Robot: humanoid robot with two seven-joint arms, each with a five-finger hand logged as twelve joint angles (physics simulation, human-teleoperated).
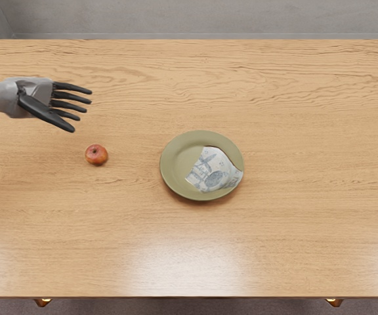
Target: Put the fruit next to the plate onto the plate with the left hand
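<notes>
Head view, hand: our left hand (pixel 48 102) comes in from the left edge and hovers over the table (pixel 287 98), fingers stretched out and apart, grasping nothing.
Head view, fruit: the small red fruit (pixel 96 155) lies on the bare wood, below and a little right of our fingertips, apart from them, and left of the plate (pixel 176 157) with a clear gap between.
Step in hand: we judge this to be the reach, so nothing has been lifted yet.
Doing it well: we should bring the palm over the fruit, keep the fingers wide until they surround it, then close evenly. It looks round and may roll away if one finger nudges it first.
Carry: a short lift and a move to the right should be enough.
Plate contents: a pale patch with a blue pattern (pixel 212 172) covers the plate's right part. We cannot tell if it is a print or a loose sheet, so we would aim for the bare green left part.
In the way: nothing lies between fruit and plate.
Other arm: the right one is out of view.
</notes>
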